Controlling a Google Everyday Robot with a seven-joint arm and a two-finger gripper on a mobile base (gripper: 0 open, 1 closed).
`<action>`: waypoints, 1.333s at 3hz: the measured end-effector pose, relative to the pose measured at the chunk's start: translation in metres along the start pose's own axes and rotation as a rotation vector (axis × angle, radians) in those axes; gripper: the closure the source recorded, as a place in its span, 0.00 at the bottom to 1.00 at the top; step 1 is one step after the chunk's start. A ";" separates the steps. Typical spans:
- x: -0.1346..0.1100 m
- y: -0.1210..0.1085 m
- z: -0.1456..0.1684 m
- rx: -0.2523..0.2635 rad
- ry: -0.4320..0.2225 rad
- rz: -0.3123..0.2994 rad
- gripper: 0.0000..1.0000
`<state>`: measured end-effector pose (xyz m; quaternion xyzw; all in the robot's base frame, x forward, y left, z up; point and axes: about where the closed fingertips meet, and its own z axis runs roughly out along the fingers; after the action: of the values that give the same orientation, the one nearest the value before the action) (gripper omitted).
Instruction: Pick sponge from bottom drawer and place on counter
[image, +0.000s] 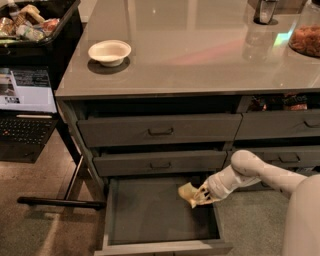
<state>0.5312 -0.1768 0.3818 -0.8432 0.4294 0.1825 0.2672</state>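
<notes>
from the one camera view, looking down over the counter (200, 55): the bottom drawer (145, 212) is pulled out below the counter's front edge, its dark floor bare. the arm comes in from the right, and the gripper (201, 196) is down inside the drawer near its right wall, under about the middle of the front edge. its fingers look closed on the right end of the sponge (185, 191), which tilts up as if pinched there.

the sponge seems light and soft, so i'd guess it will squash and droop rather than slip. a firmer hold across its middle would be safer than this end pinch.

a white bowl (109, 51) sits near the counter's front left corner. the stretch along the front edge beside it looks like a fair landing spot.
</notes>
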 end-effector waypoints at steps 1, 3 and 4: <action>0.009 -0.014 -0.057 0.116 0.029 -0.152 1.00; -0.085 0.024 -0.198 0.216 0.201 -0.433 1.00; -0.149 0.044 -0.232 0.235 0.283 -0.558 1.00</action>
<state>0.4292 -0.2453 0.6324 -0.9087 0.2327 -0.0676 0.3399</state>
